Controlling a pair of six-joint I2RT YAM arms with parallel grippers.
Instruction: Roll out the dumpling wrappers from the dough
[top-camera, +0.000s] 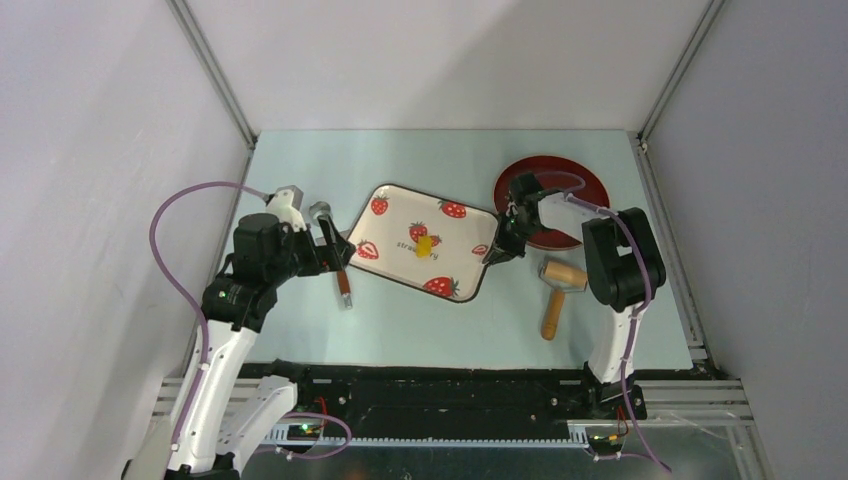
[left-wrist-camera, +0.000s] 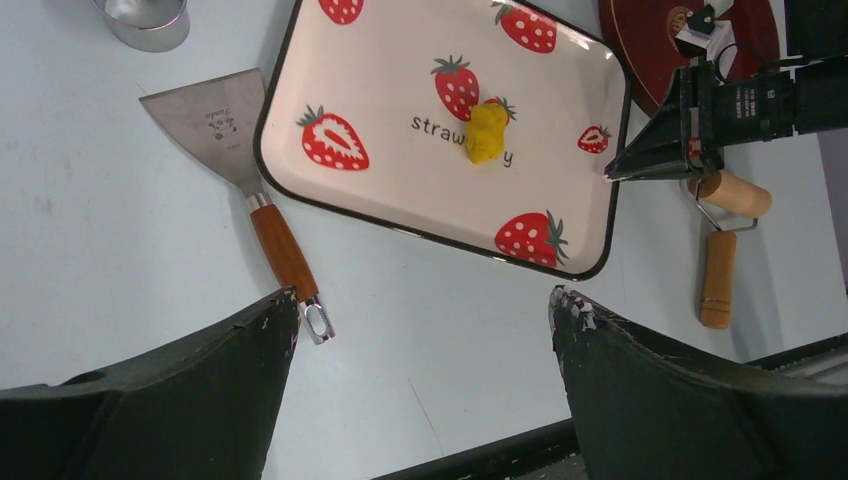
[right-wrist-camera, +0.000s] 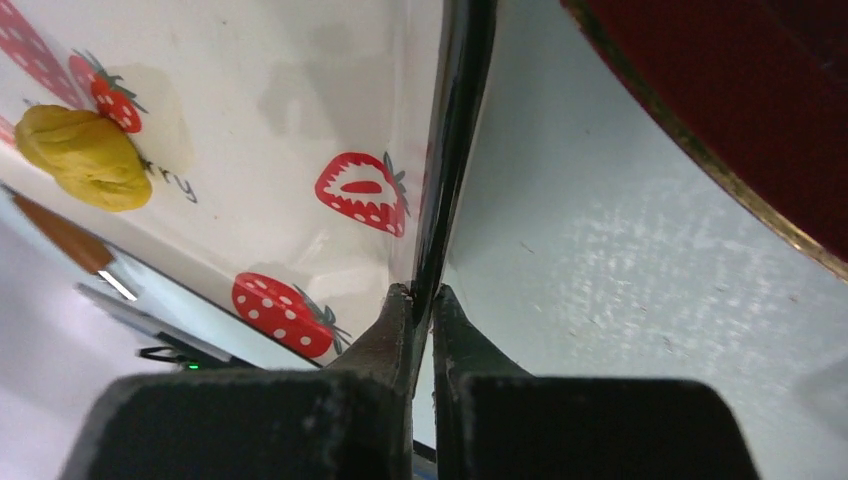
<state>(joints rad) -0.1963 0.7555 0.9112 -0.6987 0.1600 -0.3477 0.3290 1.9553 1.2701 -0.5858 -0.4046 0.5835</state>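
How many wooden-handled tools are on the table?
2. The scraper lies left of the strawberry tray; the roller lies right of it, nearer than the red plate. The arms could hide more.

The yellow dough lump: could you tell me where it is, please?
In the top view, the yellow dough lump lies near the middle of the rectangular strawberry-print tray, on its lettering.

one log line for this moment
right gripper: shut on tray rim | left gripper: open, holding nothing | dough: yellow lump on tray, unrolled | roller: lying beside tray
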